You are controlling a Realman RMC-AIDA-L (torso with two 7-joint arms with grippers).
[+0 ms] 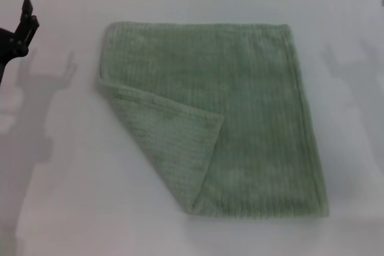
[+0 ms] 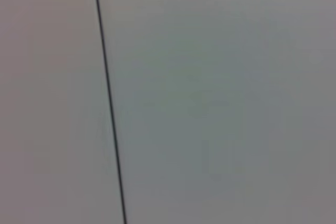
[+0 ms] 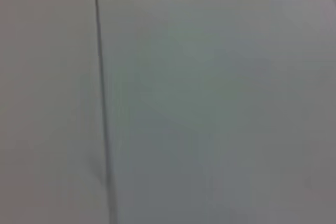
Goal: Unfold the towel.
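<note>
While the towel (image 1: 240, 112) lay spread on the white worktop (image 1: 60, 208), its near-left corner was folded over onto the cloth as a triangular flap (image 1: 171, 148), showing the ribbed underside, and the other 3 corners lay flat. The left gripper (image 1: 23, 25) hung at the far left edge of the head view, well apart from the towel, and whether its fingers were released or clenched could not be told. Both wrist views showed only a pale surface crossed by 1 thin dark line (image 2: 109, 103).
</note>
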